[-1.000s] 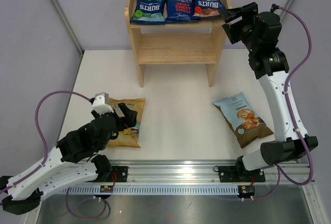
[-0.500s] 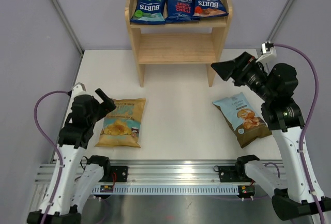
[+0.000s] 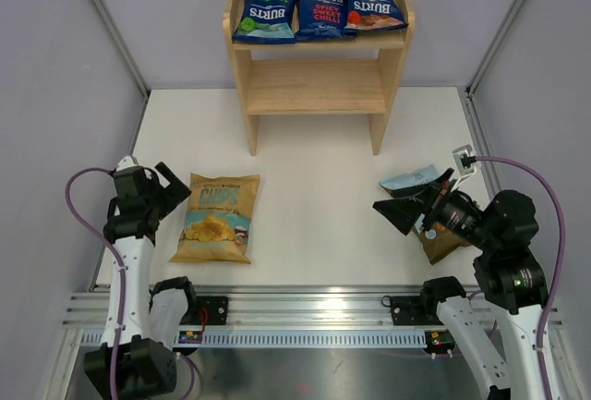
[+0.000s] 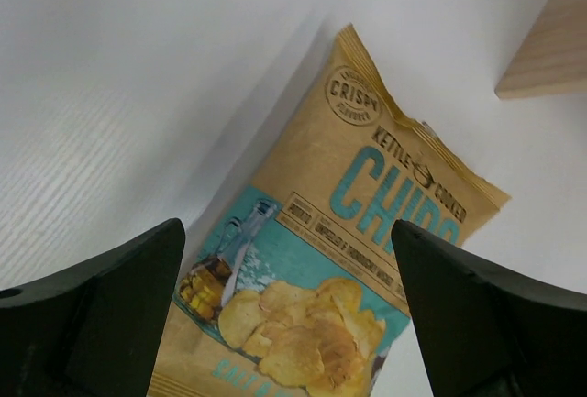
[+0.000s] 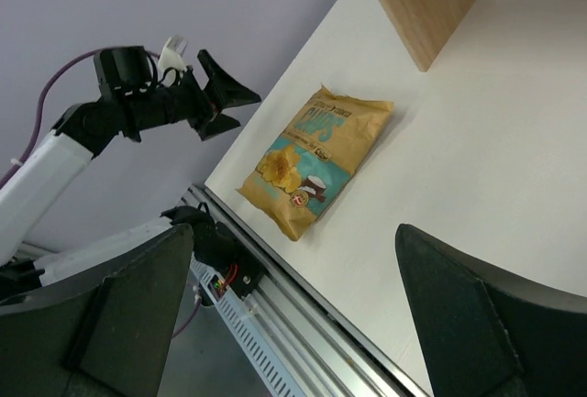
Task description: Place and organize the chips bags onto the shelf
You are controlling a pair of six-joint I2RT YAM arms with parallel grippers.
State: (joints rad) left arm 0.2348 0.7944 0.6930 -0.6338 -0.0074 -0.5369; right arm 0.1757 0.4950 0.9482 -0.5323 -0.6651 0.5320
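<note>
The left arm stands up from its base at the near-left corner. Its white forearm runs along the counter's (image 3: 314, 187) left edge, and its wrist is bent so that the left pincer (image 3: 177, 189) points right. The pincer is released. The left wrist view shows its two dark fingers (image 4: 101, 314) spread wide with nothing between them, looking down on the tan "CHIPS" bag (image 3: 218, 218).

The tan bag lies flat on the counter, face up, just to the right of the left pincer and apart from it. Its top edge faces the far side.

At the far middle stands the light wooden shelf (image 3: 242, 77). Three dark-blue Burts bags lie side by side on its top tier: a green-lettered Sea Salt & Vinegar bag (image 3: 265, 10) on the left, a Spicy Sweet Chilli bag (image 3: 321, 12) in the middle, and a red-lettered bag (image 3: 371, 7) on the right. The lower tier holds none.

On the near right lies the light-blue-and-brown bag (image 3: 413, 179), on the counter and partly hidden under the right arm's wrist. That arm rises from the near-right base and folds over, so the right pincer (image 3: 392, 213) points left toward the counter's middle, above the bag's left edge. It too is released: the right wrist view shows its fingers (image 5: 119, 314) far apart and gripping nothing.
</note>
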